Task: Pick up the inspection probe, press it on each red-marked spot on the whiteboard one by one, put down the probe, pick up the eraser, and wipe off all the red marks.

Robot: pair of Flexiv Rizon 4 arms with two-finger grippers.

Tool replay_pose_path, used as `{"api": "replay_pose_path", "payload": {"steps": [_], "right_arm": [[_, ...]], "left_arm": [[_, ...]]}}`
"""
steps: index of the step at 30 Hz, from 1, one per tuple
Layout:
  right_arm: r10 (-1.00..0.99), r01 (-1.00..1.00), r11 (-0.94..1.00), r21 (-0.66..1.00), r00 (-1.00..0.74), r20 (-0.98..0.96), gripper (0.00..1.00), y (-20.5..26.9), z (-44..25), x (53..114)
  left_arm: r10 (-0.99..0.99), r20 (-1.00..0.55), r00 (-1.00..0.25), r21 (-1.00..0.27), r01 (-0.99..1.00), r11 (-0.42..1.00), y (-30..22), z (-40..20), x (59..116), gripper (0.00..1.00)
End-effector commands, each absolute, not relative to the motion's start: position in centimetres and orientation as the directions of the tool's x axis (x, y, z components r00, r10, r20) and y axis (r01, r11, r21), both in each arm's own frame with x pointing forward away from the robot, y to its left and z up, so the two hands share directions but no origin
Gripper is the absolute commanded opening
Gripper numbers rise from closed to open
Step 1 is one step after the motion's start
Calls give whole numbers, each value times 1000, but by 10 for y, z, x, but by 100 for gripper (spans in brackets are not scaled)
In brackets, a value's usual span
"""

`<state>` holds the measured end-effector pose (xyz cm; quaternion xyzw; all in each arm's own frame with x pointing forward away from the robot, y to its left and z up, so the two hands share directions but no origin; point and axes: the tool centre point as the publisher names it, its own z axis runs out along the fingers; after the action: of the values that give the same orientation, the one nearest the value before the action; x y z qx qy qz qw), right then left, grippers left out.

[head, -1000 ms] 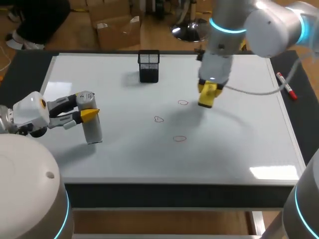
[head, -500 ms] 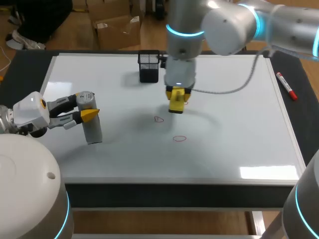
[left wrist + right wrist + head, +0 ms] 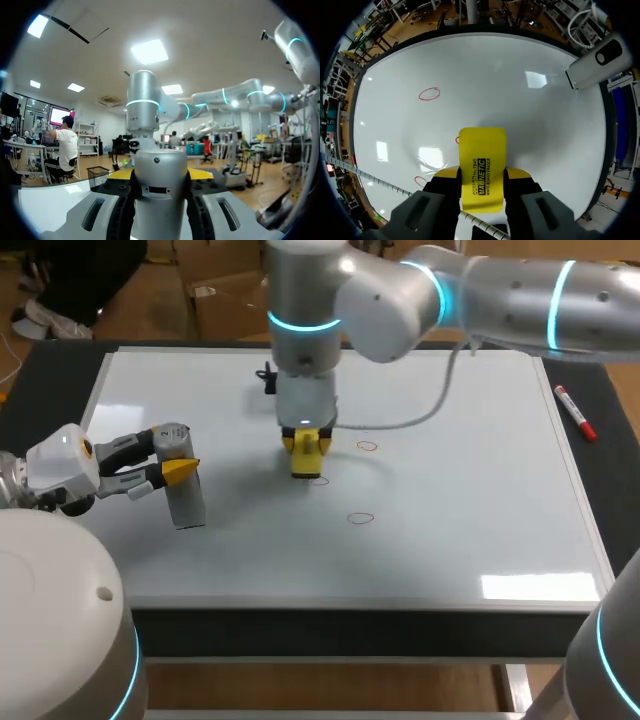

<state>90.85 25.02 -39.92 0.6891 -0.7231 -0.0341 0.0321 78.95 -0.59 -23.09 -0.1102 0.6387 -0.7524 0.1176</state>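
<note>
In the head view my left gripper (image 3: 172,468) is shut on the silver inspection probe (image 3: 185,495), which stands upright at the left of the whiteboard (image 3: 480,490). The left wrist view has the probe (image 3: 160,195) filling the gap between the fingers of that gripper (image 3: 160,176). My right arm reaches past the middle, its gripper (image 3: 305,460) shut on the yellow eraser (image 3: 306,452). The eraser (image 3: 481,167) hangs over the middle red mark (image 3: 457,140), half hiding it. Two other red marks (image 3: 367,446) (image 3: 360,519) lie to its right.
A black mesh holder (image 3: 266,377) at the back of the board is mostly hidden behind my right arm. A red marker (image 3: 575,412) lies on the dark table right of the board. My right arm's cable (image 3: 420,410) hangs over the board.
My right arm has swept left across the board with the eraser, from beside the far mark to over the middle mark. The far mark still shows. The left arm has kept still.
</note>
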Motion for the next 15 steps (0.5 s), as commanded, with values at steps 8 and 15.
{"api": "replay_pose_path", "payload": {"steps": [8,15], "right_arm": [[-993,-995,45,89,-35,113,0,260,-409,910],[-993,-995,46,91,-36,110,0,260,-418,907]], "left_arm": [[-319,15,-948,-987,37,-156,-6,-230,789,0],[-319,15,-948,-987,37,-156,-6,-230,789,0]]}}
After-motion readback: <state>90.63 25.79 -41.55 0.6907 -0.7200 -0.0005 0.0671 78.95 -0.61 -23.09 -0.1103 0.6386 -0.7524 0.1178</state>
